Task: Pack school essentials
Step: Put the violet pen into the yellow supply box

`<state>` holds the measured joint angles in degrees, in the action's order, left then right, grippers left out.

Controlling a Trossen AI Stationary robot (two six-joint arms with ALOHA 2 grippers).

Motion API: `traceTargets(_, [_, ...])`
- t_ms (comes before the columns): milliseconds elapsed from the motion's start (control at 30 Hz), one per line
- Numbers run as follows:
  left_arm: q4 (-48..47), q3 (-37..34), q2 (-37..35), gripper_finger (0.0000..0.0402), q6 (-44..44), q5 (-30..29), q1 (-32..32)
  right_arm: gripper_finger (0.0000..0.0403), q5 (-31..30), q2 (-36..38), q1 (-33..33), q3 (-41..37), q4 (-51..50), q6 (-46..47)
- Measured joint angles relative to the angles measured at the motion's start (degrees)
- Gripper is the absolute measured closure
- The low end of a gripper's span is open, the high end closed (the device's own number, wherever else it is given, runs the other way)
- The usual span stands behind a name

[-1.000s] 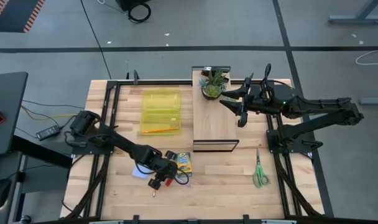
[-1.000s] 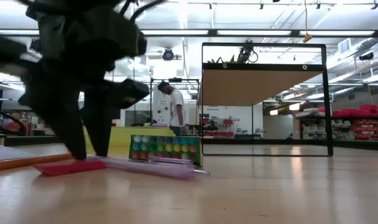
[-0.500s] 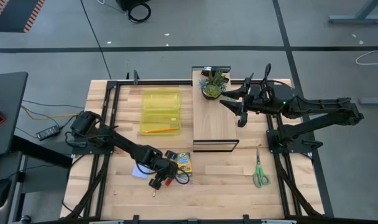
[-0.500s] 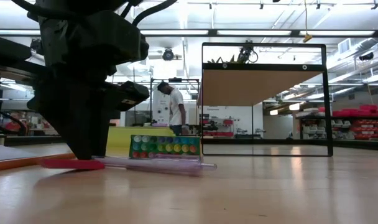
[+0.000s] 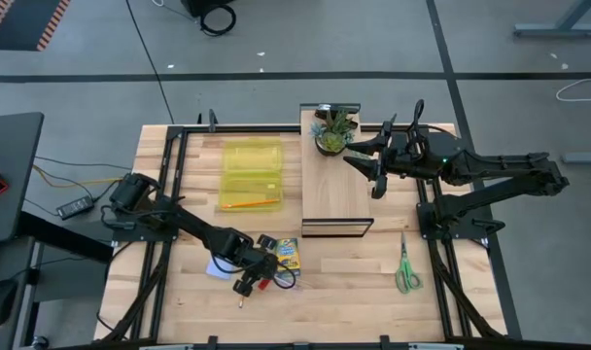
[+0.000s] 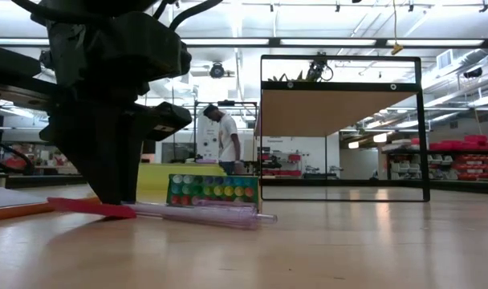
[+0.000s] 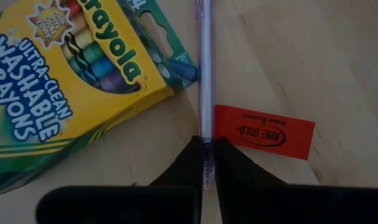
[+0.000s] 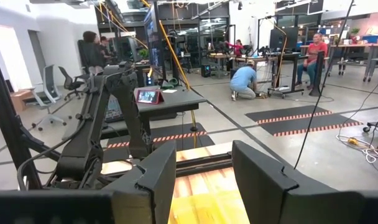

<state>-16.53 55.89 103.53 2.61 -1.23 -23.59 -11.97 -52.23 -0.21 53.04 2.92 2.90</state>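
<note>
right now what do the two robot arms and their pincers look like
Both arms are dark, nearly black, built of slim jointed segments. The left pincer has two matte black wedge-shaped fingers tapering to narrow tips. The right pincer has two broad, flat black fingers. The right arm shows a small green light near its wrist.
</note>
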Motion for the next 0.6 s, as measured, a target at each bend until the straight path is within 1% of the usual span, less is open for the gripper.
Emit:
traceTargets(233, [-0.31,-0.16,-1.60,0.0382,0.07,-0.64,0.35,0.0240,0.00,-0.02,0.00,-0.01,0.00,-0.54])
traceTargets(433, [-0.19,-0.16,-2.02,0.0399,0.12,-0.46,0.35,0.0240,0.00,-0.02,0.00,0.00,-0.02,-0.55])
traceTargets(500, [-0.15,-0.16,-2.04,0.0393,0.16,-0.43,0.39,0.0240,-0.01,-0.02,0.00,-0.01,0.00,-0.55])
traceTargets(600, [-0.07,-0.16,-2.04,0.0366,0.75,-0.46,0.42,0.0240,0.00,-0.02,0.00,-0.01,0.00,-0.55])
